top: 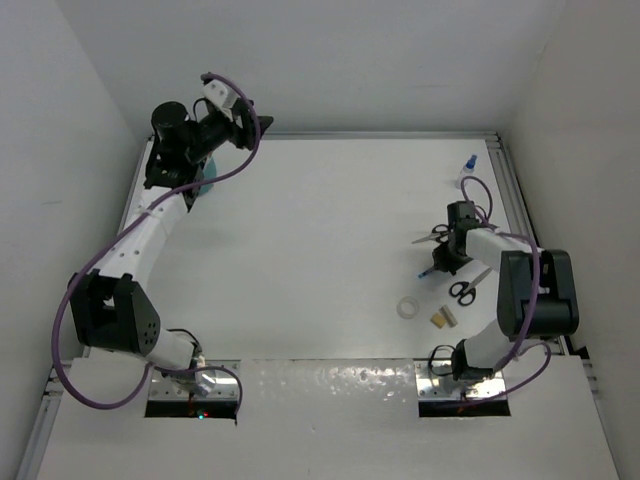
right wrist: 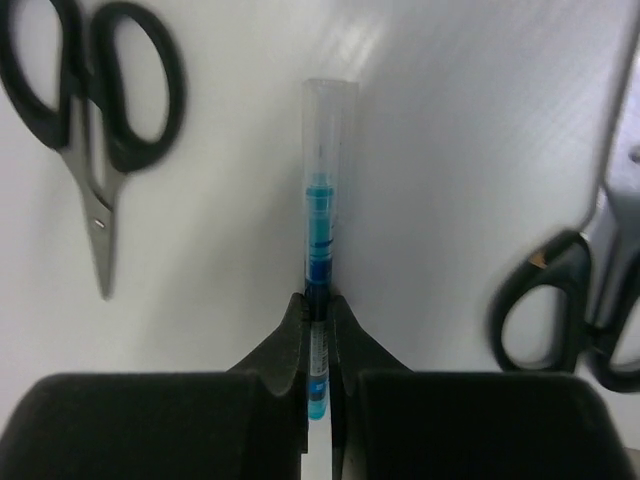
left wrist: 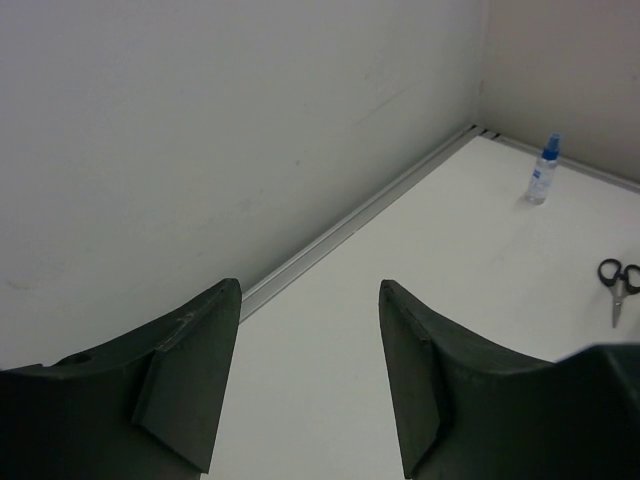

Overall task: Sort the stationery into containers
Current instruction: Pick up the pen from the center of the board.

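Right end effector (right wrist: pixel 318 303) clamped on blue pen (right wrist: pixel 320 215) — wrist and top views, left end effector (left wrist: pixel 308 330) apart

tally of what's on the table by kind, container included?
Scissors: 2 (second pair)
Blue pen: 1, clamped in the right fingers
Tape ring: 1
Blue-capped bottle: 1
Tan blocks: 2, touching, hard to separate
Teal pot: 1, mostly hidden
Total: 8

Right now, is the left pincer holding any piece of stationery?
No, the left pincer is open, and only the white table shows between its fingers.
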### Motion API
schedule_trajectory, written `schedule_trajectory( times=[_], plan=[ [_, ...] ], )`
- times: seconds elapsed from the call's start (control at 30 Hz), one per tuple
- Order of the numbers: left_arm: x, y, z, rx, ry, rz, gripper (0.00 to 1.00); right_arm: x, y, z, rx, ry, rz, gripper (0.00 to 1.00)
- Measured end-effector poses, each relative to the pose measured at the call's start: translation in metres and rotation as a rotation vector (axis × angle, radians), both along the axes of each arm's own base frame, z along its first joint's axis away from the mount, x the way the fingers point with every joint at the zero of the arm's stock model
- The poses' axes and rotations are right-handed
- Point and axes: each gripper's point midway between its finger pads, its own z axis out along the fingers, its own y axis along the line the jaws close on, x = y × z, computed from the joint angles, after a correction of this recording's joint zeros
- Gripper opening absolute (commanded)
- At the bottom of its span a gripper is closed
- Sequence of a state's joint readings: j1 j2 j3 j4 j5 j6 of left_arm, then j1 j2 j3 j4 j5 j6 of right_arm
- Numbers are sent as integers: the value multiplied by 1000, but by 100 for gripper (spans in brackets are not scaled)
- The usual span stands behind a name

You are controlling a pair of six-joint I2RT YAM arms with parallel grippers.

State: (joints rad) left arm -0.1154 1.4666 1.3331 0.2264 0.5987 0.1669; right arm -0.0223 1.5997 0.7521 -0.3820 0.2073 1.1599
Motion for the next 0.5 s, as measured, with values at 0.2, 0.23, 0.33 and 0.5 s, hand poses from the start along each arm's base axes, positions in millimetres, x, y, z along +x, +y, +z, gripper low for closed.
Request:
schedule_trajectory(
  times=[0.2, 0.23, 0.33, 0.5],
  plan=[
    [-9, -23, -5, -39, 27, -57, 55, -26, 6, 5, -78, -5, 130, 0],
    [-10, -25, -7, -44, 37, -63, 56, -27, 6, 7, -88, -12, 145, 0],
    [-13, -32, -17, -55, 72, -76, 55, -26, 6, 17, -126, -48, 188, 0],
    [-19, -42, -27, -78, 118, -93, 56, -15, 11, 44, -206, -147, 308, 0]
  ],
)
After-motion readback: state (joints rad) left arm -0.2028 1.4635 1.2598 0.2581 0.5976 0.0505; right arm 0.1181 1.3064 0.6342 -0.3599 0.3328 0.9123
